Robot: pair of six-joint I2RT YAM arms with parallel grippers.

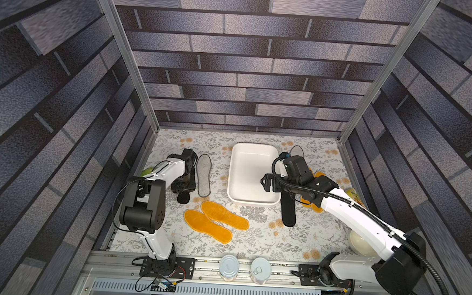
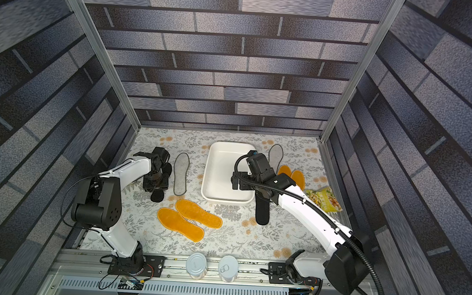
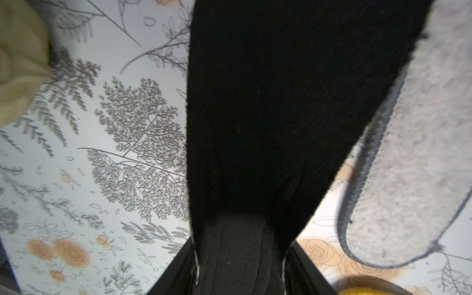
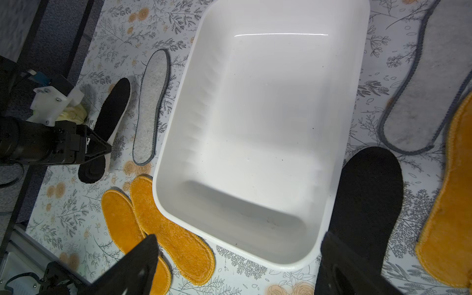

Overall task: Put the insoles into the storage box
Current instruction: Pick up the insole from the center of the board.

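Black insole (image 3: 268,102) pinched near one end by left gripper (image 4: 106,150), fingers closed on it, left of storage box (image 1: 244,168). Grey felt insole (image 1: 203,175) just beside it, flat on tablecloth (image 1: 251,239). Right gripper (image 4: 238,236) above box's near end, fingers spread wide. Orange pair (image 1: 216,221) overlapping in front of box. Second black insole (image 1: 288,213) by box's right side.

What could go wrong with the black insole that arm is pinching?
The left gripper pinches the black insole near one end, so it may sag and slip out. A grey insole beside it could get dragged along. The right gripper hangs open over the storage box, perhaps blocking the drop.
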